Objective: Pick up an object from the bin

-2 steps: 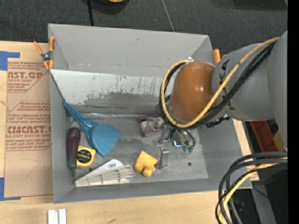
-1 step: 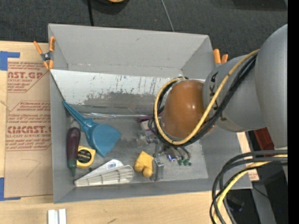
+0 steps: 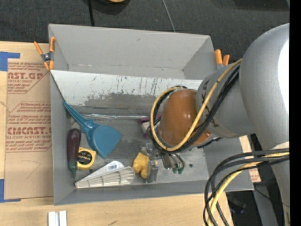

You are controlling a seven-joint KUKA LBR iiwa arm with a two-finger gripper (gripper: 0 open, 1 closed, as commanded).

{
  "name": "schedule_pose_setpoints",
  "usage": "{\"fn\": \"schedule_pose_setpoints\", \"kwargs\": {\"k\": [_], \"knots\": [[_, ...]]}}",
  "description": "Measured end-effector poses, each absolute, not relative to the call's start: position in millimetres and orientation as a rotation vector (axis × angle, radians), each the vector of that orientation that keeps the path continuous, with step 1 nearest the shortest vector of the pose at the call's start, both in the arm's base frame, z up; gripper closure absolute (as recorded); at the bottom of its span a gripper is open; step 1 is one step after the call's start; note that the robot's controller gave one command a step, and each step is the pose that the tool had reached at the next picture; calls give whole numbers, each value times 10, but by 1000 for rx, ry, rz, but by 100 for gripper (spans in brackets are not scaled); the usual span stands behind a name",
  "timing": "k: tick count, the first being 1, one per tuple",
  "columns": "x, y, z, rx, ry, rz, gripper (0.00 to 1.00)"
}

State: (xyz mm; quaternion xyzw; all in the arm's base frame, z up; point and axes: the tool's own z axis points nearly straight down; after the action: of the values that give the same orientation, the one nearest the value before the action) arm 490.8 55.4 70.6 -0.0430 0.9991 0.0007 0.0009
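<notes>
Lower centre of the grey metal bin [image 3: 127, 51], my gripper [image 3: 162, 166] sits just beside a small lumpy yellow object [image 3: 139, 164], likely light and soft; I'd pinch its middle. Whether the jaws are open, I cannot tell.

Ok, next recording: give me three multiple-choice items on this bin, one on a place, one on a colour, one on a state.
1. Where is the end effector?
A) down in the bin, beside a small yellow lump near the view's lower wall
B) at the far left corner
C) outside it

2. What colour is the long-handled scoop?
A) red
B) blue
C) green

3. How is the white ribbed fan placed?
A) flat on the floor
B) upright against the far wall
C) hanging from the arm

Key:
1 A, it sits just right of the yellow lump.
2 B, blade and handle are both blue.
3 A, it lies lengthwise along the lower wall.
</notes>
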Motion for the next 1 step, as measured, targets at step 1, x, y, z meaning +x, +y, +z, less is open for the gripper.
{"fn": "schedule_pose_setpoints", "kwargs": {"k": [1], "knots": [[4909,554,707,-135,3137,2,100]]}}
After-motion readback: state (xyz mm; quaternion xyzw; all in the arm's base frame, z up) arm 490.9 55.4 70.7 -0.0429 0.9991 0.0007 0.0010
